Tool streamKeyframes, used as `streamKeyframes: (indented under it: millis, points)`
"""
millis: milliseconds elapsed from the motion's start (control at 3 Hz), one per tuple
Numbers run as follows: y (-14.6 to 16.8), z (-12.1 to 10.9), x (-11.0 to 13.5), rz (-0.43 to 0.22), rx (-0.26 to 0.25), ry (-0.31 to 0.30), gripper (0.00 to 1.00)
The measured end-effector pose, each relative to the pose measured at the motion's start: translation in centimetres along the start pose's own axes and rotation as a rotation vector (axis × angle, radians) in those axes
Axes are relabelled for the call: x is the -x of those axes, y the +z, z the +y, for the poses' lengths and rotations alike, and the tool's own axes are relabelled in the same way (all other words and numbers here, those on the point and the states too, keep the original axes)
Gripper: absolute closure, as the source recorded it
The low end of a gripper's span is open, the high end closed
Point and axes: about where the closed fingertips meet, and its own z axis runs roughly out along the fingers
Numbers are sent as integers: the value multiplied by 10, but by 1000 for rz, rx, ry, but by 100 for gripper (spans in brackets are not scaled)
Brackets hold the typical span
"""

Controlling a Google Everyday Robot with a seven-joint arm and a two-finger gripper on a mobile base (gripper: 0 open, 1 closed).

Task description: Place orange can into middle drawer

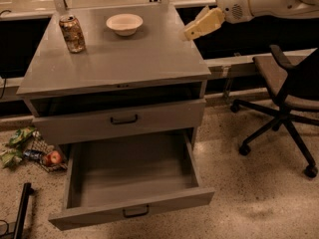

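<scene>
The orange can [73,33] stands upright at the back left of the grey cabinet top [119,59]. The middle drawer [132,176] is pulled fully out below, with a plain grey inside and nothing in it; its black bar handle [136,212] is on the front. The gripper [202,25] hangs over the right edge of the cabinet top, far right of the can, with its cream fingers pointing down-left. It holds nothing that I can see.
A cream bowl [124,23] sits at the back middle of the top. The drawer above [119,121] is closed. A black office chair [286,88] stands on the right. Snack bags and a red apple [53,157] lie on the floor at the left.
</scene>
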Motion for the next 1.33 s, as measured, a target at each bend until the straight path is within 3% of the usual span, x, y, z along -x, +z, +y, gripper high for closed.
streamKeyframes:
  millis: [333, 667, 1000, 1333]
  points:
    - [22, 8, -13, -66, -2, 76, 0]
    - [62, -15, -15, -158, -64, 159, 0]
    - [125, -40, 16, -266, -103, 201, 0]
    - [207, -40, 54, -278, -55, 186, 0]
